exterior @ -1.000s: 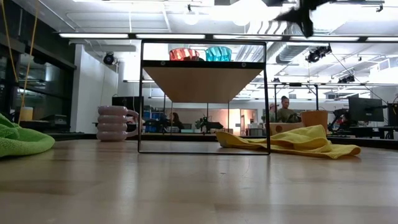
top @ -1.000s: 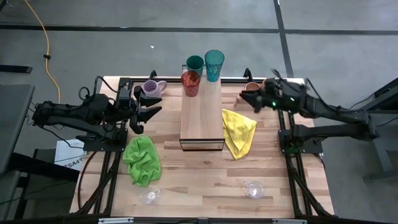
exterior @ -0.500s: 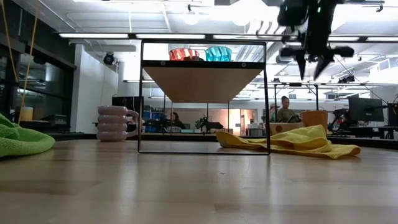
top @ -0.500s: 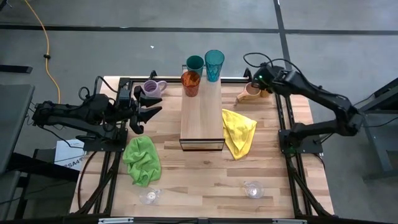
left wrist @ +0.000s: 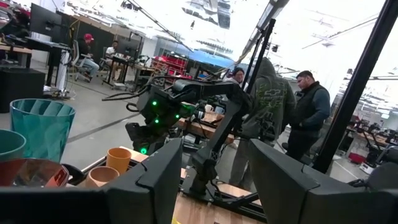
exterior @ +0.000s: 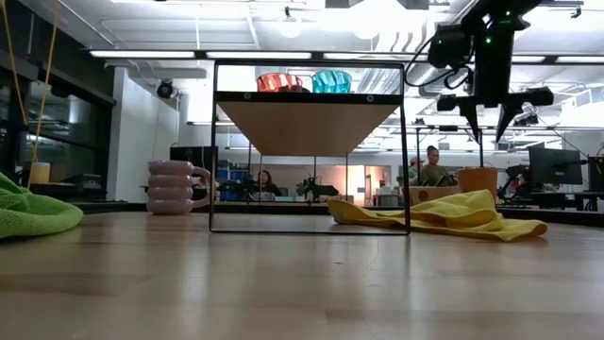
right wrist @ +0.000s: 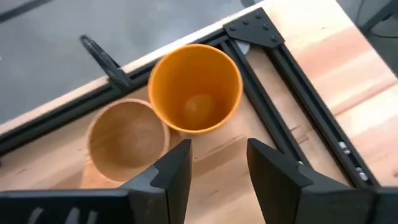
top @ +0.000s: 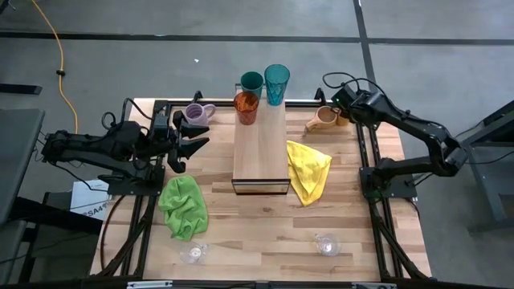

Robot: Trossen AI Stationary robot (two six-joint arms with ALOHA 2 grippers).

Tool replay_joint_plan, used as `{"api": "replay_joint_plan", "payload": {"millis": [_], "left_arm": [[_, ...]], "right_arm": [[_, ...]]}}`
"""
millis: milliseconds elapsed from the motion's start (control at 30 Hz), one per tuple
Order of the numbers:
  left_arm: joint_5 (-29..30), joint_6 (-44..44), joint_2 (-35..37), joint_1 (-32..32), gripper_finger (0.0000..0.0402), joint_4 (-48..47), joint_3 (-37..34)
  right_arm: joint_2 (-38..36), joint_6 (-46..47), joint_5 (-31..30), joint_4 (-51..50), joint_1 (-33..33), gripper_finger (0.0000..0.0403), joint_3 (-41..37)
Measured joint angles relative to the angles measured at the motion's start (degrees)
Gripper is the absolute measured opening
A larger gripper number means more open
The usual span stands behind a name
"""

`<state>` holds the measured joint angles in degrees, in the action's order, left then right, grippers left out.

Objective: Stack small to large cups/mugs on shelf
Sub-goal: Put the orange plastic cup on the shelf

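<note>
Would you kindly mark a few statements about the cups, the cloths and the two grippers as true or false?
1. The right gripper hangs open above the orange cup. True.
2. The tan mug stands on the shelf. False: it sits on the tabletop right of the shelf, beside the orange cup.
3. The amber tumbler stands at the shelf's far end. True.
4. The left gripper holds the lavender mug. False: it is open and empty, with the mug on the table beside it.
5. The yellow cloth lies left of the shelf. False: it lies to the right; the green cloth is on the left.
</note>
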<state>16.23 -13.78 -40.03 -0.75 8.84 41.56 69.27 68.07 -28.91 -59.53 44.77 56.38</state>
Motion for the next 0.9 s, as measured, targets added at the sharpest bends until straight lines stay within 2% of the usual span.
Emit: {"api": "replay_joint_plan", "payload": {"millis": [900], "left_arm": [[1.4,0.0,0.0,0.0,0.0172,0.0,0.0]], "right_arm": [[-1.3,-1.1,-0.8,0.9,0.0,0.0146,0.0]]}}
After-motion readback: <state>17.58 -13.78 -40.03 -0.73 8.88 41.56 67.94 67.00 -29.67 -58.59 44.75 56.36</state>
